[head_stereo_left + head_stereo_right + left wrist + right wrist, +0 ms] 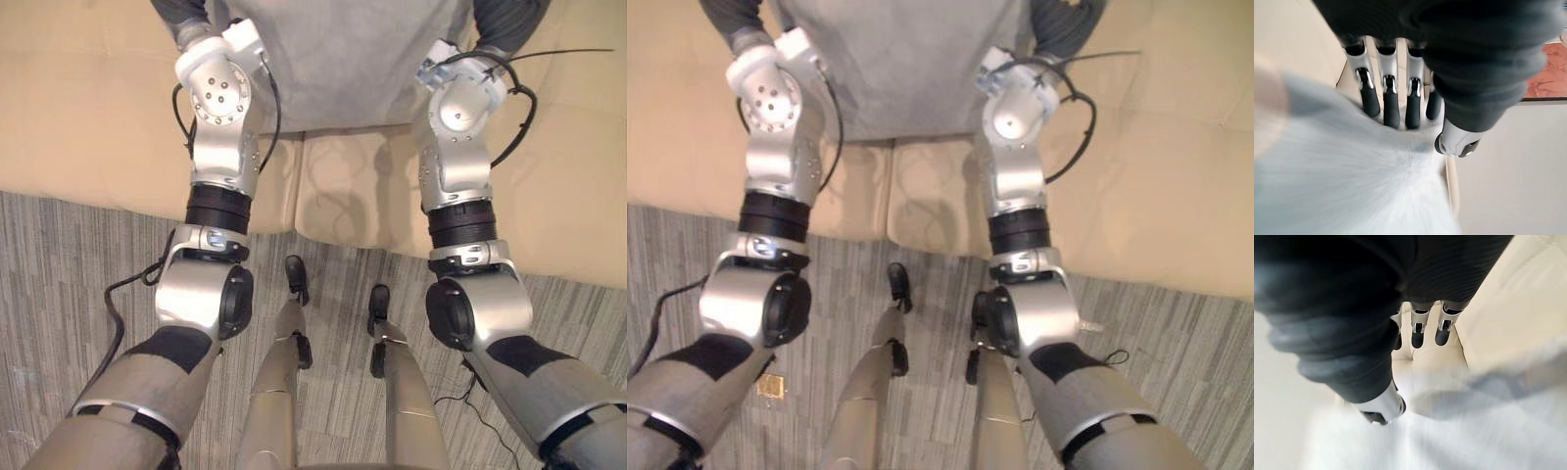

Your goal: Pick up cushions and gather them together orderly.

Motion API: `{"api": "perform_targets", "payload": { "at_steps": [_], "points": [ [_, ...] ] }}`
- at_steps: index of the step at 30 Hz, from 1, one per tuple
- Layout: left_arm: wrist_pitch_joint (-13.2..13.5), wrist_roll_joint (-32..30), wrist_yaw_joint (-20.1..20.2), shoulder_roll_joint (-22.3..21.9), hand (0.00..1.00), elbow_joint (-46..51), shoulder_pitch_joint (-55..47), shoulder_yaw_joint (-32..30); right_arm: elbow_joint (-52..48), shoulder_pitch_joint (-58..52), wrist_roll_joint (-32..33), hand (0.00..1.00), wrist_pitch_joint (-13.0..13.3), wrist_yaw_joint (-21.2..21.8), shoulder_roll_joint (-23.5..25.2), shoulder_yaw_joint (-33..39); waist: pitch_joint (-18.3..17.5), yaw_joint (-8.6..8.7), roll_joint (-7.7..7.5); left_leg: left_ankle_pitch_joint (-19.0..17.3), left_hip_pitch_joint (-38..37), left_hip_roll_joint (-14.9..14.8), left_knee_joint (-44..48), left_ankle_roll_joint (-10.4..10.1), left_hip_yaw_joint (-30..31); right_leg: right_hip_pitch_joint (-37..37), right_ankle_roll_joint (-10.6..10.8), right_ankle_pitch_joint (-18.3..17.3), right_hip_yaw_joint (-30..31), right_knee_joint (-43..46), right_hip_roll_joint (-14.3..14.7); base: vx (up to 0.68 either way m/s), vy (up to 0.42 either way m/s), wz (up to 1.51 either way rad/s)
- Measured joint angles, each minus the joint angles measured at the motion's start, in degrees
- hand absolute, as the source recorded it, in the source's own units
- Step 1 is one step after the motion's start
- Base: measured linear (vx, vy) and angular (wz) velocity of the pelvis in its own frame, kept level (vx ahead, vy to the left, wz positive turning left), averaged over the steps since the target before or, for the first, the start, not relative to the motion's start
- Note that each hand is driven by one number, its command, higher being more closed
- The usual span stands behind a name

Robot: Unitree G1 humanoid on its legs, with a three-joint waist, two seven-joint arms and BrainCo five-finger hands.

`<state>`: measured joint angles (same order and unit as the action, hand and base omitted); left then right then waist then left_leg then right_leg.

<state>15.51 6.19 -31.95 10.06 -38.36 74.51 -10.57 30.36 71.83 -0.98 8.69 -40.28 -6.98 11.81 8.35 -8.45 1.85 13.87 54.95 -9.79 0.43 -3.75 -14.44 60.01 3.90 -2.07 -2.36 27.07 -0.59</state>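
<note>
The left hand (pixel 1385 93) holds its fingers straight and side by side. Their dark tips touch the grey cushion (pixel 343 59), and the thumb sits against the same cloth just beside them, so the hand is spread rather than clenched. The right hand (pixel 1418 325) is also straight-fingered and slack, its tips over the sofa (pixel 88 117) and the cushion just beside its thumb; whether it touches I cannot tell. Seen from the head, the cushion is at 12 o'clock above the seat, with the left hand at its 9 o'clock edge and the right at its 3 o'clock edge. Bare seat stretches wide toward 9 and 3 o'clock. The sofa's front edge crosses the middle, with carpet (pixel 69 264) at 6 o'clock. The cushion is soft and matte with a straight lower edge. The sofa is smooth, beige and seamed, and the carpet is grey and finely striped.
</note>
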Motion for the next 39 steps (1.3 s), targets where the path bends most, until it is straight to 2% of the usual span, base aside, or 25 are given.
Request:
{"api": "perform_targets", "payload": {
  "at_steps": [3,5,6,7,8,10,12,15,16,18,20,22,24,26,30,36,39],
  "points": [
    [-0.01,0.18,1.17,3.33,0.0,0.72,-2.79,-1.59,-3.44,-3.43,3.11,0.0,0.42,1.05,-1.06,4.34,0.7,1.16,-1.15,-0.03,-1.27,-0.19,0.65,0.06,0.16,0.06,0.0,0.0,-0.23,3.43,0.05,0.01,-0.049,0.1],
    [-0.02,0.85,2.22,5.69,0.0,1.47,-6.14,-2.71,-4.86,-7.33,4.4,0.0,0.61,1.97,-2.56,6.69,0.97,2.09,-1.2,-0.13,-3.19,-0.52,0.71,0.2,0.79,1.34,0.07,-0.39,-0.17,8.97,-0.1,0.03,-0.069,0.25],
    [0.05,1.58,2.69,7.07,0.0,3.05,-8.72,-4.03,-4.99,-9.57,5.9,0.0,1.16,2.67,-4.12,8.19,0.84,2.05,-1.59,-0.28,-3.95,-0.56,0.72,0.34,0.73,1.66,-1.06,-3.14,-0.23,7.94,-0.6,0.03,-0.067,0.28],
    [0.16,2.08,3.08,7.94,0.0,3.78,-9.95,-4.82,-5.17,-10.49,6.27,0.0,1.44,3.15,-4.72,8.88,0.82,2.16,-1.96,-0.32,-4.15,-0.37,0.93,0.28,0.53,-0.29,-0.84,-0.73,-0.16,2.57,-1.49,-0.01,-0.053,0.35],
    [0.27,3.6,4.08,9.86,0.0,4.6,-11.56,-7.09,-6.78,-12.41,8.25,0.0,1.89,4.35,-5.9,10.58,1.08,2.24,-2.46,-0.71,-4.17,-0.45,1.64,-0.17,0.53,-2.73,-0.52,-0.34,0.05,-2.06,-1.63,-0.02,-0.094,0.12],
    [0.44,6.49,5.44,11.91,0.0,6.05,-15.62,-11.15,-7.03,-15.68,10.28,0.0,2.45,6.82,-7.52,10.75,1.21,1.93,-2.67,-0.83,-4.24,-1.9,2.84,-0.31,-0.05,-3.25,-0.49,-0.27,-0.07,-2.46,-0.4,-0.02,-0.179,-0.13],
    [0.41,9.22,7.37,12.03,0.0,6.21,-20.18,-12.83,-7.01,-21.11,12.43,0.0,2.41,9.25,-7.93,12.26,1.27,1.88,-2.65,-0.86,-6.14,-2.44,3.29,-0.27,-0.11,-5.32,-0.5,-0.28,-0.55,-2.41,0.31,-0.01,-0.136,-0.08],
    [0.55,10.38,11.41,10.24,0.0,6.47,-28.39,-11.99,-7.03,-32.25,15.01,0.0,2.5,13.39,-9.08,12.82,1.25,2.42,-2.61,-1.38,-10.76,-3.22,4.93,0.44,0.19,-11.1,-0.53,-0.31,-1.01,-2.48,0.91,0.01,-0.104,0.06],
    [0.71,10.41,12.81,9.18,0.0,6.97,-33.14,-11.64,-7.08,-37.39,15.13,0.0,2.74,15.87,-9.34,12.13,1.23,2.41,-2.6,-2.55,-13.62,-3.5,5.18,0.64,0.09,-14.04,-0.71,-0.47,-1.04,-2.65,1.22,0.06,-0.032,-0.01],
    [1.17,10.78,15.73,7.37,0.0,7.01,-41.53,-9.64,-7.12,-45.3,16.65,0.0,2.92,20.24,-8.85,10.45,1.17,2.4,-2.62,-4.27,-17.22,-3.52,5.94,0.46,0.11,-18.38,-2.4,-1.68,-1.08,-3.42,1.31,0.09,-0.004,0.07],
    [1.42,10.74,17.51,5.53,0.0,6.75,-48.34,-6.82,-7.08,-51.77,16.86,0.0,2.74,23.35,-7.96,7.58,1.1,2.37,-2.68,-5.21,-19.4,-3.18,5.77,1.18,0.01,-20.59,-2.16,-2.53,-1.1,-3.64,1.06,0.05,0.019,0.14],
    [1.07,9.51,19.74,2.81,0.0,4.47,-54.97,-3.49,-6.63,-57.52,16.57,0.0,2.08,26.37,-5.75,5.36,1.06,2.33,-2.74,-7.07,-22.5,-2.36,5.64,-0.47,-0.24,-24.13,-3.8,-5.43,-1.08,-4.19,0.31,0.06,0.021,0.14],
    [-0.39,7.12,22.4,-1.68,0.0,-0.16,-63.13,-0.07,-2.96,-62.86,13.57,0.0,1.12,29.2,-2.6,2.69,1.03,2.24,-2.75,-8.48,-27.23,-1.55,5.52,-0.56,-0.75,-28.86,-4.35,-6.62,-1.0,-5.28,-0.4,-0.01,0.009,-0.02],
    [-1.53,4.83,24.08,-4.45,0.0,-4.3,-67.93,1.74,0.64,-65.38,11.47,0.0,0.24,30.65,-0.58,1.47,0.07,2.06,-2.89,-10.19,-31.43,-1.2,4.55,-1.04,-0.93,-32.38,-4.02,-7.52,-0.91,-5.87,-0.64,-0.05,0.04,-0.06],
    [-3.72,0.55,26.78,-9.0,0.0,-12.6,-74.9,1.7,9.29,-72.49,6.55,0.0,-1.26,32.05,3.62,1.15,-5.71,2.12,-3.3,-10.58,-37.46,-0.15,2.02,-1.59,-1.06,-38.21,-4.13,-8.16,-1.64,-8.43,-1.65,-0.03,0.047,0.04],
    [-6.06,-6.77,27.62,-10.41,0.0,-19.4,-77.05,0.94,21.33,-74.19,1.83,0.0,-3.58,33.03,4.96,1.62,-9.08,2.16,-2.48,-10.51,-44.78,1.12,-2.13,-1.73,-2.0,-45.52,-2.39,-6.3,-1.51,-13.98,-2.34,0.03,0.062,-0.1],
    [-6.54,-8.44,27.63,-10.1,0.0,-20.99,-77.03,0.4,25.15,-73.88,0.98,0.0,-3.77,33.11,4.75,2.8,-9.65,2.38,-2.24,-10.51,-46.5,1.64,-3.2,-1.86,-1.91,-47.77,-1.66,-4.75,-0.6,-16.73,-2.3,0.08,0.051,-0.09]
  ]
}}
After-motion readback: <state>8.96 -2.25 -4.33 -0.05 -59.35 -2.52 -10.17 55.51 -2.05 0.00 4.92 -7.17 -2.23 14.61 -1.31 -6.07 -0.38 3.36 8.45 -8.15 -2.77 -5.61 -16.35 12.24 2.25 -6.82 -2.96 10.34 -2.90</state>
